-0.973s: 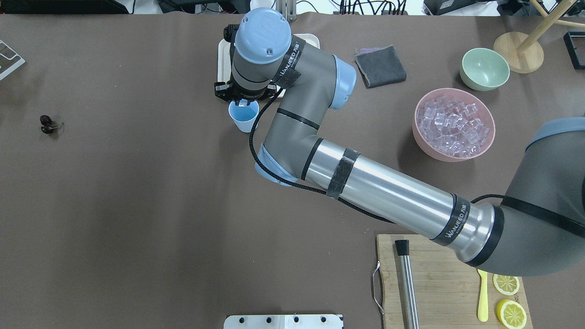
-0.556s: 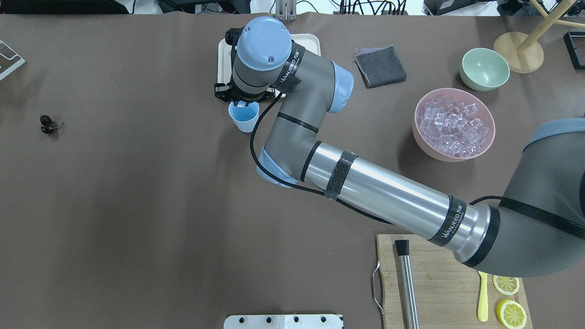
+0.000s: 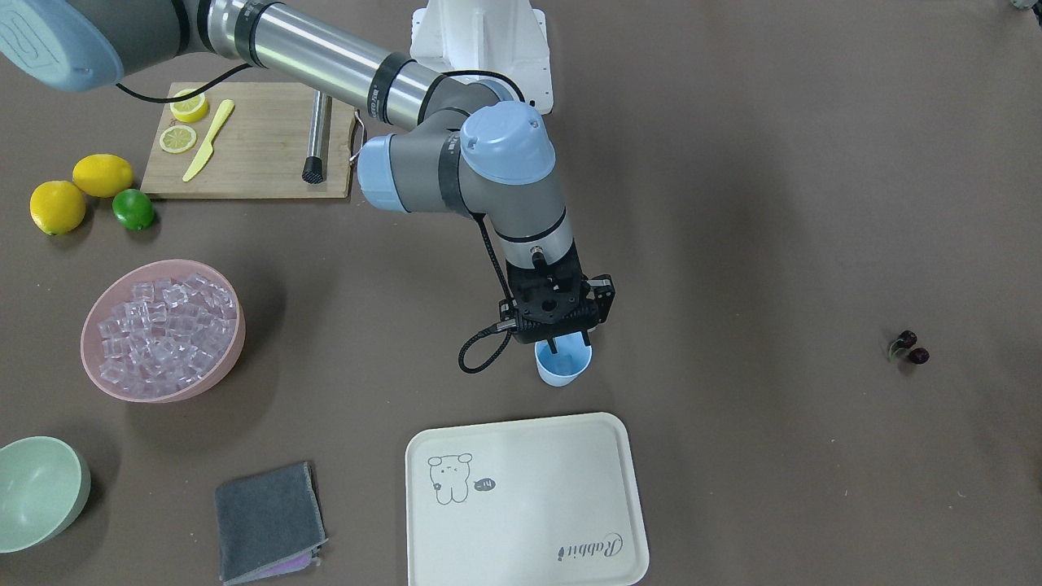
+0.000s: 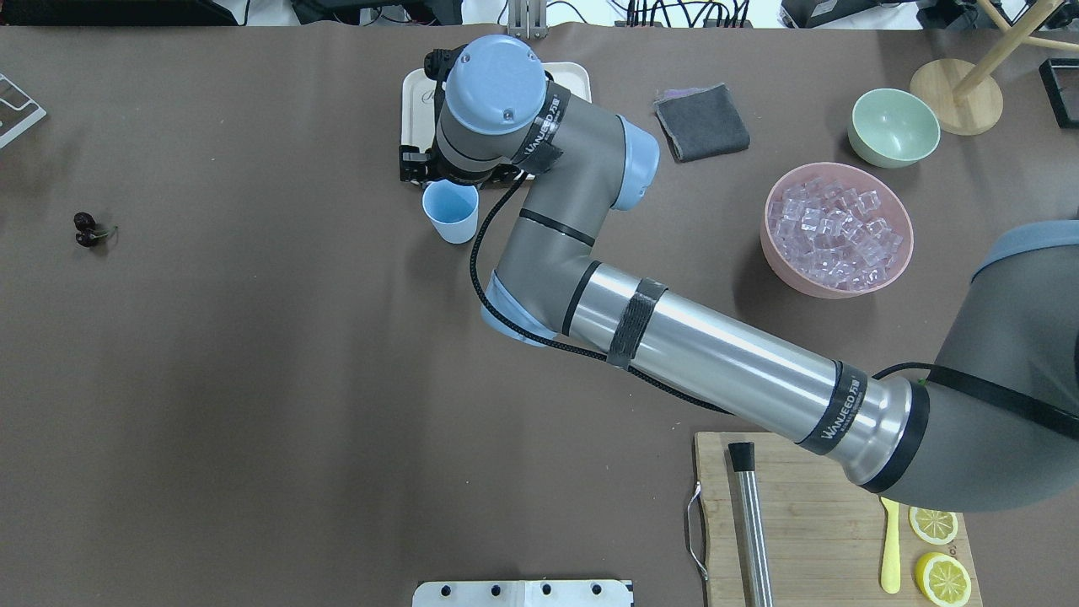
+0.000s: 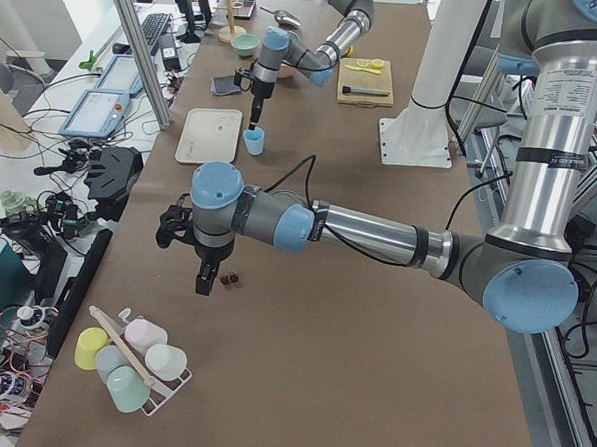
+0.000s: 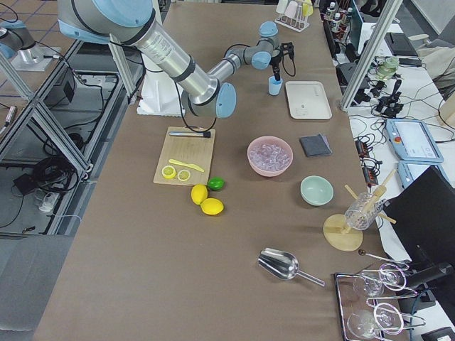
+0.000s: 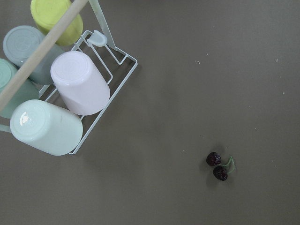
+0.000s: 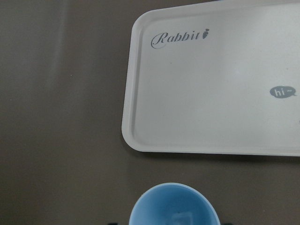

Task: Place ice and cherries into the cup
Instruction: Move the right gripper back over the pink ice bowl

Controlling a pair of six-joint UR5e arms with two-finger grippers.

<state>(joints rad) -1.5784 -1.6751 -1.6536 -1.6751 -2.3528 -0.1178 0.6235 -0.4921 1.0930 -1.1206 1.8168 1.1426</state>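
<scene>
Cup (image 3: 563,373): light blue, upright on the brown table (image 3: 733,203), not tipped. In the right wrist view one pale ice cube (image 8: 183,218) shows at the bottom, otherwise the inside is plain blue.

Right gripper (image 3: 569,342) is straight above the cup and points down. Jaws are spread, with nothing between them. One finger (image 3: 553,347) hangs above the rim and the other sits over the opposite rim. Can't tell if either actually touches the cup wall. The right wrist view shows dark finger tips on either side of the cup, wider than its mouth.

Cream tray (image 3: 529,521) with "Rabbit" print lies just beyond the cup on the side away from the robot, close but apart.

Pink bowl (image 3: 213,381) sits well off to the robot's right of the cup, piled with ice (image 3: 163,325): clear glassy cubes.

Cherries (image 3: 910,347) lie far off to the robot's left of the cup, flat on the table: two dark, near-black fruits joined by green stems.

Left gripper (image 5: 205,282) hangs over the table just beside the cherries, far from the cup. Can't tell whether its jaws are spread or closed. Its wrist view shows the cherries (image 7: 219,167) and a wire rack (image 7: 112,79) of pastel cups.
</scene>
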